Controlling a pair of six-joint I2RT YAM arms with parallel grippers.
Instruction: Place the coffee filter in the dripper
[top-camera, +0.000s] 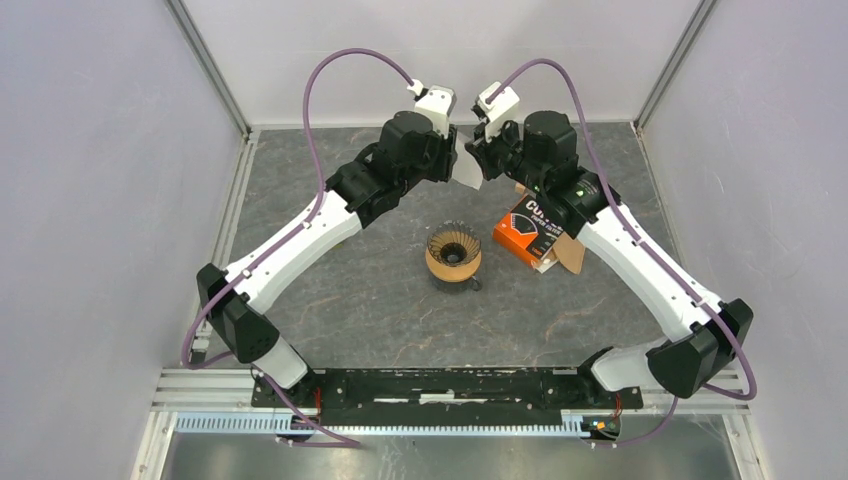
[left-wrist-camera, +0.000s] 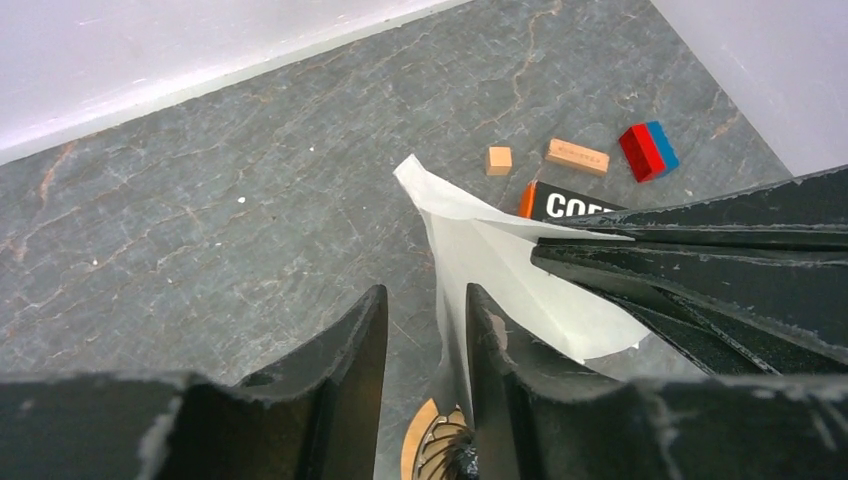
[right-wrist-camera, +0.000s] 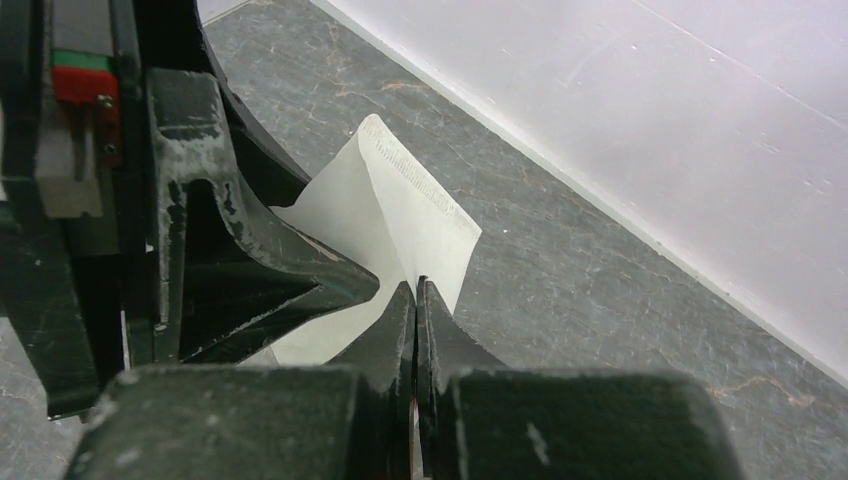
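Note:
The coffee filter (top-camera: 466, 172), a thin white paper cone, hangs in the air at the back centre between my two grippers. My right gripper (right-wrist-camera: 415, 285) is shut on one edge of the filter (right-wrist-camera: 400, 215). My left gripper (left-wrist-camera: 425, 300) is open, and the filter (left-wrist-camera: 490, 260) runs down between its fingers, close against the right finger (left-wrist-camera: 490, 340). The dripper (top-camera: 452, 252), a dark ribbed cone with a tan ring showing under it, stands on the table below and nearer me. It peeks in at the bottom of the left wrist view (left-wrist-camera: 450, 455).
The orange "COFFEE" box (top-camera: 530, 232) lies right of the dripper under the right arm, with a cardboard flap (top-camera: 570, 255) beside it. The left wrist view shows a small orange cube (left-wrist-camera: 499, 160), a tan block (left-wrist-camera: 577, 156) and a red-and-blue block (left-wrist-camera: 647, 150) just beyond the box.

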